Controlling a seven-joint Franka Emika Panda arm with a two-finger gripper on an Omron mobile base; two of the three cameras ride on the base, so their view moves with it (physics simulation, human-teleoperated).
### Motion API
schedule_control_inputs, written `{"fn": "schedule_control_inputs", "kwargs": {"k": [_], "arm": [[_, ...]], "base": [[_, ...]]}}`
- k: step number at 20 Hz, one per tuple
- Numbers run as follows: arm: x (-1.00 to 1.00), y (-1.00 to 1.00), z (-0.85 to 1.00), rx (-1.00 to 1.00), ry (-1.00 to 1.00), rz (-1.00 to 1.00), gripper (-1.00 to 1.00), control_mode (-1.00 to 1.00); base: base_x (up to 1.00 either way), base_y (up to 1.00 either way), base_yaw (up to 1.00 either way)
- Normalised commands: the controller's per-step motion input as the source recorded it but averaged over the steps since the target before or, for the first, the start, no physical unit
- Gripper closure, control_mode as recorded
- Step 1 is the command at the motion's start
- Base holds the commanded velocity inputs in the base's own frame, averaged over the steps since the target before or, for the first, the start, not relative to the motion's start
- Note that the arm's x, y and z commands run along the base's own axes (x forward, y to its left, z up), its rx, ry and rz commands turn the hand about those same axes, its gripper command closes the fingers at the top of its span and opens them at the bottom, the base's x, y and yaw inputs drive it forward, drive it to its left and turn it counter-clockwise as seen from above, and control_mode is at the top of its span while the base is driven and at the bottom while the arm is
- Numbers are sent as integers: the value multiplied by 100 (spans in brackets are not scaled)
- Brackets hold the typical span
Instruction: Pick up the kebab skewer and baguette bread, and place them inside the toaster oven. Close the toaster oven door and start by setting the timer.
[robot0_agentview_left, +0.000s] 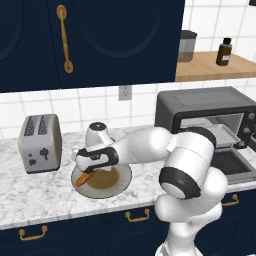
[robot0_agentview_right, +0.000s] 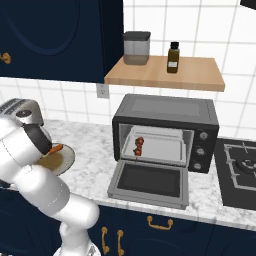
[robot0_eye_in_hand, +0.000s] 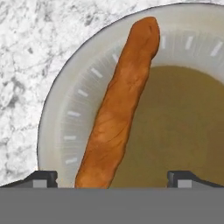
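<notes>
**A:** Your two-finger gripper (robot0_eye_in_hand: 112, 177) hangs with its jaws spread wide and nothing between them, right above the slim orange-brown baguette bread (robot0_eye_in_hand: 119, 107). The loaf lies on the round grey plate with the brown centre (robot0_eye_in_hand: 65, 109), across the rim and onto the brown middle.

**B:** And the other item?

**A:** The kebab skewer with dark red-brown chunks (robot0_agentview_right: 138, 146) is already inside the dark grey boxy toaster oven (robot0_agentview_right: 167, 111), on its tray. The toaster oven door (robot0_agentview_right: 147, 182) lies folded down flat. So the bread is the step in hand, I judge.

**B:** How should you take it?

**A:** Keep the fingers across the loaf's width, not along it. In the hand view the loaf sits nearer one fingertip (robot0_eye_in_hand: 43, 177), so centre it between the jaws first. Come straight down near its middle, so it won't tip when lifted, and stop short of the plate.

**B:** Any writing to read?

**A:** None legible. The small brown bottle (robot0_agentview_right: 173, 58) on the wooden shelf (robot0_agentview_right: 165, 75) has a pale label, too small to read. The silver two-slot toaster (robot0_agentview_left: 40, 142) shows no brand.
</notes>
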Motion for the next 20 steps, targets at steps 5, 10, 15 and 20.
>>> {"fn": "schedule_control_inputs", "kwargs": {"k": [5,10,15,20], "arm": [[18,9,-34,0,4,0,-100,-100],[18,7,-23,0,2,0,-100,-100],[2,3,-28,0,1,0,-100,-100],[0,0,-16,0,0,0,100,-100]], "base": [[0,0,0],[0,0,0],[0,0,0],[0,0,0]]}}
